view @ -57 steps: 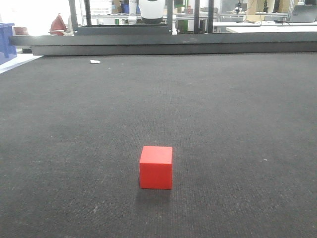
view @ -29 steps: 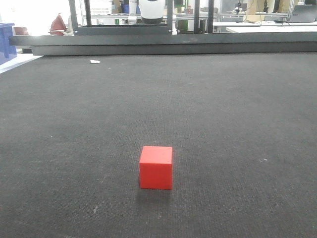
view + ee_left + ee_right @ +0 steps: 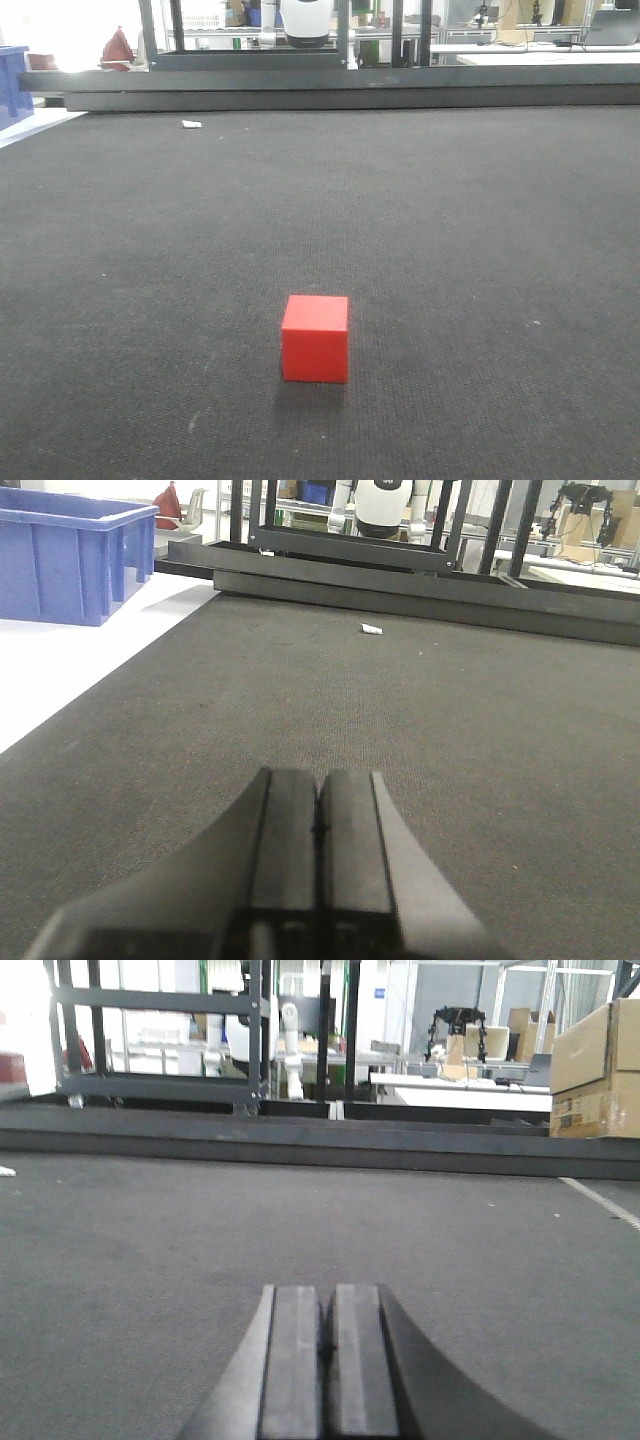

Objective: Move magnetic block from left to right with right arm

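I am looking along my right gripper, its dark flat jaws pressed together on nothing, pointing across the charcoal woven mat. My left gripper is sitting likewise closed and empty. The small bright-red matte cube is resting alone on the mat, ungrasped. The reach, grip and rightward carry all remain ahead.

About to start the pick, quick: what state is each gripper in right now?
Left gripper: closed, empty.
Right gripper: closed, empty; the small bright-red magnetic block sits free on the dark grey mat.
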Available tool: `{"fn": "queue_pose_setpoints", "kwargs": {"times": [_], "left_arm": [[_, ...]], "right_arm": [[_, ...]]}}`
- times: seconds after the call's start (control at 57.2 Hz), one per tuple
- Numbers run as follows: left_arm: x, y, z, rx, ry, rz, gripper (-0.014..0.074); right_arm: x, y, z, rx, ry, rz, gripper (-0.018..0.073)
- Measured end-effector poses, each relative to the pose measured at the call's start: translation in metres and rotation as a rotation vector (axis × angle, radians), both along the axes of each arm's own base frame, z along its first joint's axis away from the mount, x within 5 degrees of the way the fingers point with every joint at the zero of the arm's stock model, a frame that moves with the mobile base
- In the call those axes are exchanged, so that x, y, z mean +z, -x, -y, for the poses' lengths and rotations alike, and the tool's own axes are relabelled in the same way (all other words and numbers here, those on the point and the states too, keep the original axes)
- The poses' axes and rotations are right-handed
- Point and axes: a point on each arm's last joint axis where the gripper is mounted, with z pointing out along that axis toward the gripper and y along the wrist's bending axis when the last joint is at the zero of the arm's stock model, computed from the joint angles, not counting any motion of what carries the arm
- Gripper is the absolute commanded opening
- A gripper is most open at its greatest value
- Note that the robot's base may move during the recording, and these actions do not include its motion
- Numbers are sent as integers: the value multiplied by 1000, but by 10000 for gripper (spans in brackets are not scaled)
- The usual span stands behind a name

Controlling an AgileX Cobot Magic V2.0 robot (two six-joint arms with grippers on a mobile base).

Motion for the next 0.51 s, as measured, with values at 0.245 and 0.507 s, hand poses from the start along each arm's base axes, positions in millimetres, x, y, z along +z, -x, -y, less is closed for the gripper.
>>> {"fn": "queue_pose_setpoints", "kwargs": {"times": [0.245,0.507], "left_arm": [[0,0,0,0,0,0,-126],[0,0,0,0,0,0,-126]], "right_arm": [[31,-21,2,-13,2,-219,20],[31,-56,-10,79,-169,-488,23]]}}
